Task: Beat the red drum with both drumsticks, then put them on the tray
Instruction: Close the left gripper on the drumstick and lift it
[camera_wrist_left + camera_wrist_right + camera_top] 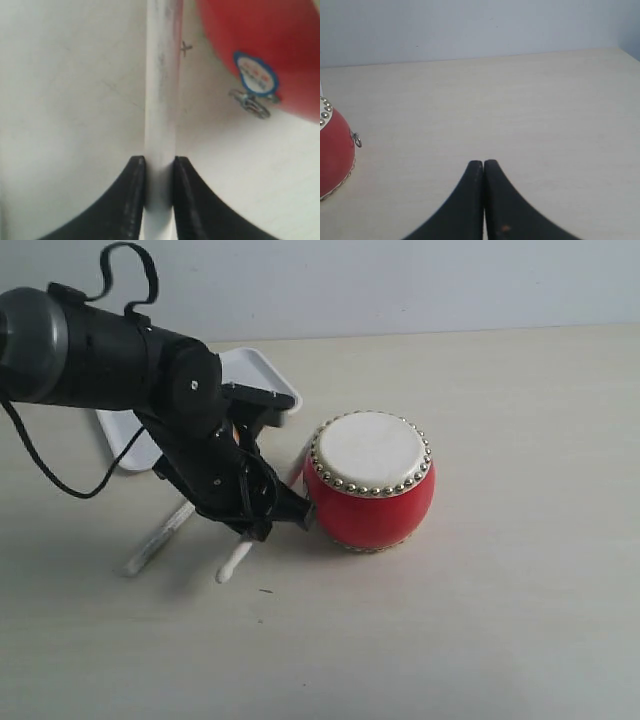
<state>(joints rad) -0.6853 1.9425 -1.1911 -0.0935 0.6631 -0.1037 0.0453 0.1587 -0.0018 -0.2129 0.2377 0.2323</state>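
The red drum [372, 485] stands upright on the table, cream skin up; its red side [260, 45] shows in the left wrist view and its edge [332, 155] in the right wrist view. My left gripper [262, 528] is low at the table just left of the drum, shut on one drumstick [161, 100], whose rounded tip [228, 570] pokes out toward the front. The other drumstick [155, 540] lies on the table further left, its far end hidden under the arm. My right gripper [483, 162] is shut and empty, away from the drum and outside the exterior view.
The white tray [268, 378] lies behind the left arm, mostly hidden by it. A small metal ring [249, 102] hangs on the drum's side beneath a blue-rimmed sticker. The pale table [520, 620] meets a wall at the back.
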